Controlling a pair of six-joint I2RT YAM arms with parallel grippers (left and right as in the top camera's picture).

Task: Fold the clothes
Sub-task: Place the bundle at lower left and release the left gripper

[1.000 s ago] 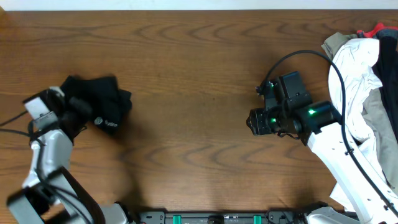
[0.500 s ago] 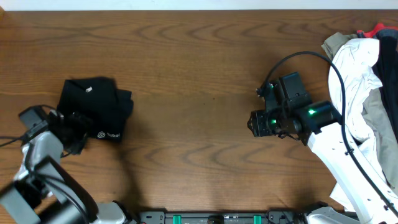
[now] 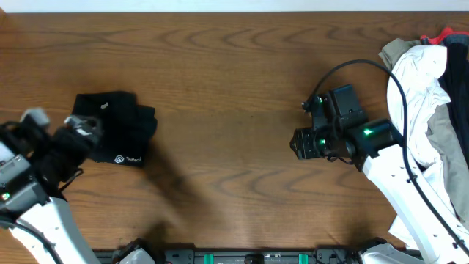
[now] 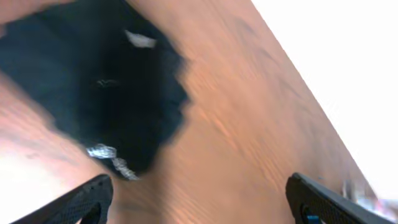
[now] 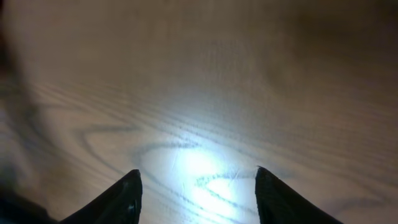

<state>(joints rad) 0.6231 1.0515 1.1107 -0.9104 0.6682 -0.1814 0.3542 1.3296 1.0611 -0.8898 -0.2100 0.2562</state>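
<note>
While the left claw (image 4: pixel 200 185) hangs spread near the shirt (image 3: pixel 121 126), the right claw (image 5: pixel 197 173) gapes.

Brown wood-grain table (image 3: pixel 220 81), bright glare patch (image 5: pixel 199 171)

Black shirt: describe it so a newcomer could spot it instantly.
Look at the wooden table from overhead, toward its left side. The black shirt lies there as a compact bundle. Unlike the pale clothes pile at the right edge, it is black with a small white logo and lettering.
</note>
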